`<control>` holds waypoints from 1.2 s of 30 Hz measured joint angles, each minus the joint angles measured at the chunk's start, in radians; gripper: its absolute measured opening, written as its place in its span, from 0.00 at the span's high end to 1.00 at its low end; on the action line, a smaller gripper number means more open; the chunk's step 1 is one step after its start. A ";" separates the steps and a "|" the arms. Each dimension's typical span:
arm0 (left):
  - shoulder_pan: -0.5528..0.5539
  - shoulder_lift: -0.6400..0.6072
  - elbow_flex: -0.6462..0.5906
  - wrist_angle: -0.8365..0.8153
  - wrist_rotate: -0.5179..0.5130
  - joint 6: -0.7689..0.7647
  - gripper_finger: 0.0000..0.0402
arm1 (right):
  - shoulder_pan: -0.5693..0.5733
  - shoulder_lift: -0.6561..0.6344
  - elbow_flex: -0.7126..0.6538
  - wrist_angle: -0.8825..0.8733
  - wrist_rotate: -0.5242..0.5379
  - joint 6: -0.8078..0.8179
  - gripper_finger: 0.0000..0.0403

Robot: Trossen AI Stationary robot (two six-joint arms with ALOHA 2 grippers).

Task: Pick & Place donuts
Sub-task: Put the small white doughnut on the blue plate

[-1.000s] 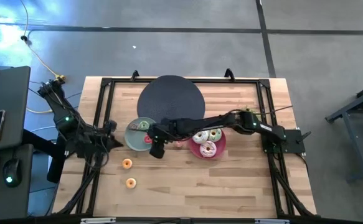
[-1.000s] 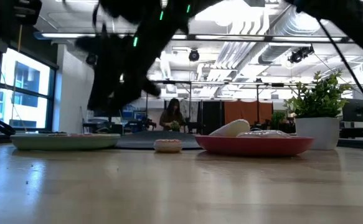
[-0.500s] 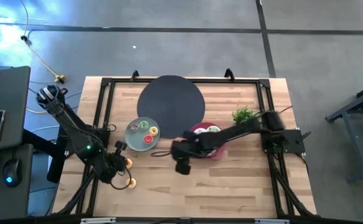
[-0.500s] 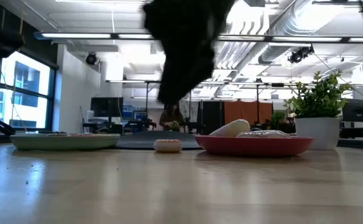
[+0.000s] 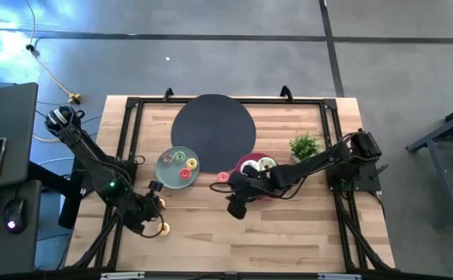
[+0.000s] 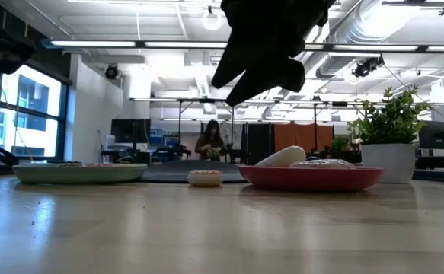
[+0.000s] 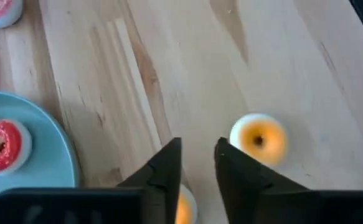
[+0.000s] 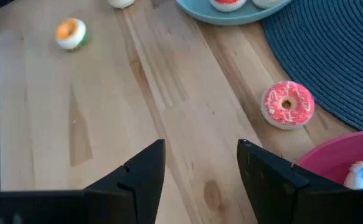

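Observation:
My left gripper [image 5: 151,207] [image 7: 198,163] is raised above the table's left near side, its fingers a narrow gap apart. A tiny orange donut [image 7: 185,209] [image 5: 159,204] shows in that gap, behind the tips. A second orange donut [image 7: 259,138] [image 5: 164,229] lies on the table beside it. My right gripper [image 5: 236,206] [image 8: 201,163] is open and empty, raised above the table [image 6: 266,46]. A pink donut [image 8: 287,104] [image 5: 221,178] lies flat on the wood between the plates. The pink plate [image 5: 247,187] holds larger donuts [image 5: 266,165]. The grey-green plate [image 5: 167,173] holds tiny ones [image 5: 184,173]. My left gripper comes at the orange donut slanting down from the table's left. The donut shows only as a sliver between the fingers [image 7: 169,171], and they do not touch it.
A round dark mat [image 5: 213,124] lies at the far middle. A small potted plant [image 5: 304,144] [image 6: 393,129] stands right of the pink plate. A black frame [image 5: 129,140] runs round the table's edges. Bare wood lies along the near side.
My left gripper has gone toward the near edge and right, down to a height above the two orange donuts, and has stayed there. My right gripper has left the grey-green plate and gone right and toward the near edge, ending near the pink plate. The donuts have not moved.

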 joint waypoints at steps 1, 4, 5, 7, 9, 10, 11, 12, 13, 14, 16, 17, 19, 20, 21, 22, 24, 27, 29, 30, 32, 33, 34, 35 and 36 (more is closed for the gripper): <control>0.000 0.000 0.000 -0.010 0.007 0.003 0.74 | 0.000 0.000 0.000 0.003 0.005 0.001 0.52; 0.000 0.000 0.000 -0.066 0.079 0.017 0.67 | 0.000 0.000 0.000 0.005 0.007 0.007 0.52; 0.000 0.000 0.000 -0.088 0.097 0.013 0.66 | 0.000 0.000 0.000 0.004 0.006 0.007 0.52; -0.001 0.000 0.000 -0.122 0.117 0.004 0.65 | -0.003 0.000 0.000 0.004 0.006 0.007 0.52; -0.002 0.000 0.000 -0.166 0.120 -0.013 0.65 | -0.008 0.000 0.000 0.005 0.004 0.007 0.52; -0.002 0.000 -0.001 -0.187 0.120 -0.029 0.65 | -0.009 0.000 0.000 0.004 0.004 0.008 0.52; -0.002 0.000 -0.001 -0.205 0.120 -0.049 0.66 | -0.009 0.000 0.000 0.004 0.005 0.010 0.52; -0.002 0.000 -0.001 -0.224 0.124 -0.066 0.66 | -0.009 0.000 0.000 0.005 0.009 0.018 0.52; -0.002 0.000 -0.003 -0.237 0.138 -0.079 0.66 | -0.010 0.000 0.000 0.007 0.014 0.022 0.52; -0.002 -0.001 -0.012 -0.232 0.148 -0.084 0.67 | -0.010 0.000 0.000 0.009 0.015 0.023 0.52; -0.002 -0.001 -0.042 -0.189 0.165 -0.083 0.67 | -0.011 0.000 0.000 0.011 0.015 0.023 0.52; -0.002 -0.002 -0.062 -0.161 0.163 -0.082 0.67 | -0.011 0.000 0.000 0.011 0.014 0.023 0.52; 0.000 -0.003 -0.100 -0.107 0.161 -0.082 0.67 | -0.015 0.000 0.000 0.014 0.007 0.023 0.52; 0.000 -0.003 -0.115 -0.092 0.152 -0.084 0.67 | -0.017 0.000 0.000 0.014 0.008 0.023 0.52; 0.000 -0.004 -0.128 -0.079 0.136 -0.092 0.67 | -0.018 0.000 0.000 0.014 0.008 0.023 0.52; 0.000 -0.010 -0.140 -0.062 0.129 -0.100 0.67 | -0.018 0.000 0.000 0.016 0.007 0.023 0.52; 0.000 -0.030 -0.164 -0.026 0.127 -0.104 0.67 | -0.018 0.000 0.001 0.024 0.008 0.023 0.52; 0.000 -0.049 -0.170 0.006 0.099 -0.092 0.67 | -0.018 0.000 0.001 0.026 0.009 0.023 0.52; 0.000 -0.051 -0.159 0.014 0.084 -0.061 0.67 | -0.017 0.000 0.001 0.026 0.016 0.023 0.52; 0.000 -0.049 -0.154 0.009 0.083 -0.044 0.67 | -0.017 0.000 0.001 0.026 0.020 0.023 0.52; 0.000 -0.031 -0.150 0.008 0.087 -0.009 0.67 | -0.018 0.000 0.001 0.026 0.031 0.023 0.52; 0.000 -0.018 -0.150 0.008 0.094 0.004 0.67 | -0.018 0.000 0.001 0.026 0.033 0.023 0.52; 0.000 -0.006 -0.150 0.007 0.103 0.012 0.67 | -0.021 0.000 0.001 0.026 0.033 0.023 0.52; 0.000 0.007 -0.150 0.012 0.114 0.017 0.67 | -0.022 0.000 0.001 0.026 0.033 0.023 0.52; 0.000 0.023 -0.150 0.021 0.125 0.020 0.67 | -0.023 0.000 0.001 0.026 0.034 0.023 0.52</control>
